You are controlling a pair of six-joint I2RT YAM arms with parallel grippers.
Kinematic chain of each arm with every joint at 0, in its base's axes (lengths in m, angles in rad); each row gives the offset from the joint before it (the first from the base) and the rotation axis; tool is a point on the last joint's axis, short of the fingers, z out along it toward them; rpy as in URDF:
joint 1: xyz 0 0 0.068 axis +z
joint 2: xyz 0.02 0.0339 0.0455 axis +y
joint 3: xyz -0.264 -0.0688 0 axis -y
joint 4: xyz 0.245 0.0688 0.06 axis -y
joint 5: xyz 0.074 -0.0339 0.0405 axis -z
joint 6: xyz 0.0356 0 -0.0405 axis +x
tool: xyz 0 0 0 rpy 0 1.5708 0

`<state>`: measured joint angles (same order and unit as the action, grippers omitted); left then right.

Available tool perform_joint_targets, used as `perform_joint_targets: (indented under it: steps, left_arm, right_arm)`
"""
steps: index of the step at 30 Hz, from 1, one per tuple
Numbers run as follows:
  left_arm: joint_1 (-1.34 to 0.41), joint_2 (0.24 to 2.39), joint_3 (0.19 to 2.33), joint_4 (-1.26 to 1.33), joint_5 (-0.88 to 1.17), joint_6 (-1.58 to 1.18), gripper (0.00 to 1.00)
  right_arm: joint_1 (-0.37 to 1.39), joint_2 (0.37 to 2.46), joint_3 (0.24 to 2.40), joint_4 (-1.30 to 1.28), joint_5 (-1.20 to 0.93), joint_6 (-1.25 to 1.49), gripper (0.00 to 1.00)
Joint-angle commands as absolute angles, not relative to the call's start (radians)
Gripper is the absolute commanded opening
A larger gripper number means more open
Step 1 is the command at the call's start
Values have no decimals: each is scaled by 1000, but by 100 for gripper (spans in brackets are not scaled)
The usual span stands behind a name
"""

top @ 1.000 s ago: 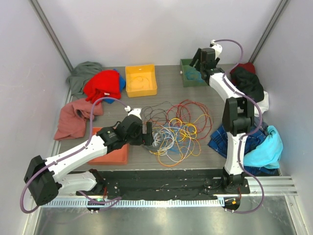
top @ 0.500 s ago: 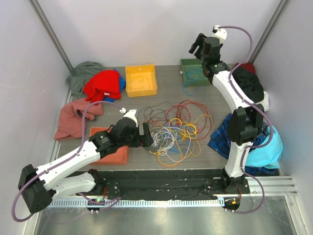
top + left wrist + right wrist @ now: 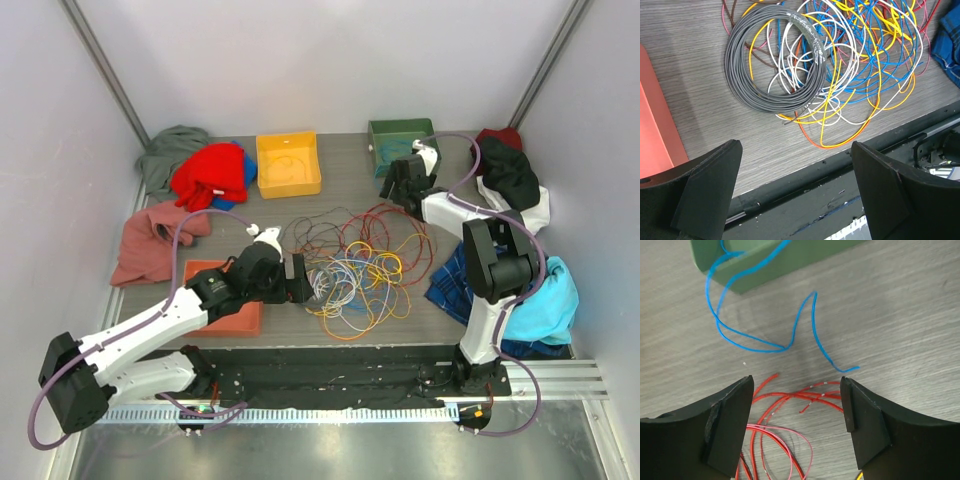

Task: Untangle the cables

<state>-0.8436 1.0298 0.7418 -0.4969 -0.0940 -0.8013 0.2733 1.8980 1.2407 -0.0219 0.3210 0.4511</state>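
Cables [image 3: 360,268] near front edge, left gripper [image 3: 795,187], right gripper [image 3: 796,412] — both agape

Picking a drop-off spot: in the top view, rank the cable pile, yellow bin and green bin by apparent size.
Cable pile, largest.
Yellow bin, then green bin, nearly alike; the green one sits farther back, so that order is unsure.
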Motion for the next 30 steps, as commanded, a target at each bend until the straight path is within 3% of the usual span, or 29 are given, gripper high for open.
perform_joint_targets:
  steps: [1, 5, 10, 17, 23, 27, 30]
  left_arm:
    - [-841, 1034, 746, -445, -83, -796, 96]
    - [-841, 1037, 738, -443, -84, -799, 96]
    - [-841, 1037, 736, -451, -95, -799, 96]
    - [-841, 1045, 736, -449, -95, -802, 96]
    - [-841, 1054, 738, -449, -95, -801, 96]
    - [-841, 1060, 738, -445, -89, -799, 96]
    - [-841, 1069, 742, -442, -86, -798, 96]
  right_arm:
    - [271, 1816, 1247, 87, 350, 443, 78]
    - [272, 1853, 1246, 92, 351, 433, 76]
    - [268, 1894, 1261, 106, 365, 408, 62]
    - [250, 1931, 1327, 87, 361, 385, 52]
    - [245, 1899, 1350, 78, 364, 388, 14]
    - [245, 1843, 1385, 87, 348, 399, 1]
    - [247, 1816, 1439, 75, 339, 394, 1]
